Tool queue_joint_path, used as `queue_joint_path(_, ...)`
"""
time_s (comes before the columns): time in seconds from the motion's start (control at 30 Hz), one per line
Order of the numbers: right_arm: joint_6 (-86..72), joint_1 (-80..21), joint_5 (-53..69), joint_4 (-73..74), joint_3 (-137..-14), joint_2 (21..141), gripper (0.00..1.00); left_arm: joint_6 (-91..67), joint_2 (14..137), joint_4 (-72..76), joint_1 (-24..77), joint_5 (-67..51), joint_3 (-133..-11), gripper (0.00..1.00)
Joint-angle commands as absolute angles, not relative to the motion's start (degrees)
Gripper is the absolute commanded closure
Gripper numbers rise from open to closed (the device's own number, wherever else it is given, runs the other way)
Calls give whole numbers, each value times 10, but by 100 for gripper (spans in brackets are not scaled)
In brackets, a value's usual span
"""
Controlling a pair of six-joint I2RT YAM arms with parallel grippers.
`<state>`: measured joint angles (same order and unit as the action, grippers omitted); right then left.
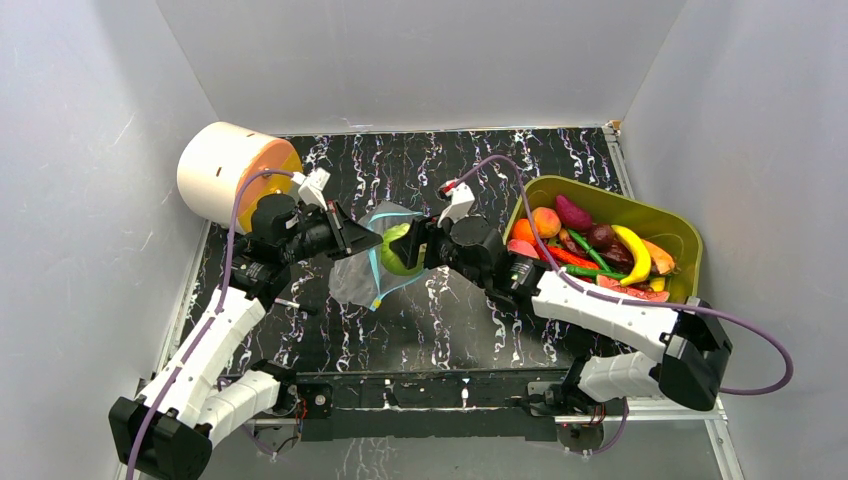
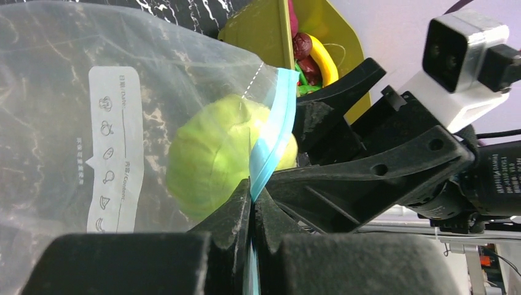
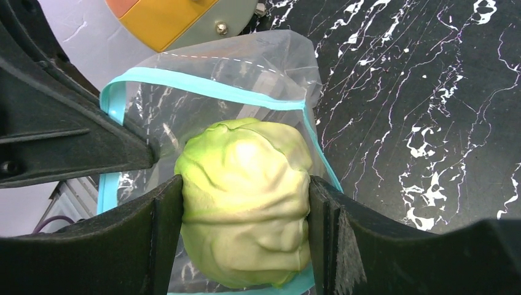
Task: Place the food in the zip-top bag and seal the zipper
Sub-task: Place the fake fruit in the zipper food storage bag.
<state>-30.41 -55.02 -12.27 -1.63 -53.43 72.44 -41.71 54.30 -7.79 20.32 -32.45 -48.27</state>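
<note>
My left gripper (image 1: 372, 240) (image 2: 252, 203) is shut on the blue-teal zipper strip (image 2: 270, 141) of the clear zip-top bag (image 1: 365, 270) (image 2: 74, 80) and holds the bag's mouth up above the table. My right gripper (image 1: 408, 250) (image 3: 246, 203) is shut on the green cabbage (image 1: 397, 250) (image 3: 246, 196) (image 2: 212, 157), which sits in the open mouth of the bag, ringed by the zipper (image 3: 203, 89). The rest of the food, peach (image 1: 546, 221), banana (image 1: 635, 252), purple sweet potato (image 1: 573, 212) and red peppers (image 1: 570, 256), lies in the bin.
The olive-green bin (image 1: 660, 215) stands at the right. A white and orange cylinder (image 1: 232, 175) lies at the back left, close behind the left arm. The table (image 1: 440, 320) is black marble pattern, with grey walls around it.
</note>
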Motion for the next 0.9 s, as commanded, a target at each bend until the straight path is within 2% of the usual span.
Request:
queue_joint_path(0.0, -314, -553, -140, -64, -546, 732, 56, -438, 528, -53, 201, -352, -501, 100)
queue_joint_path(0.07, -315, -552, -139, -51, -554, 731, 50, -439, 527, -56, 201, -345, -500, 100)
queue_joint_path(0.2, -310, -553, -135, 4, -584, 722, 29, -434, 527, -66, 201, -329, -497, 100)
queue_joint_path(0.33, -304, -553, -133, 44, -595, 696, 16, -430, 527, -74, 201, -313, -492, 100)
queue_joint_path(0.63, -302, -552, -125, 80, -587, 637, 12, -427, 533, -92, 201, -295, -491, 100)
queue_joint_path(0.87, -314, -552, -132, 34, -566, 648, 21, -481, 533, -29, 201, -320, -465, 100)
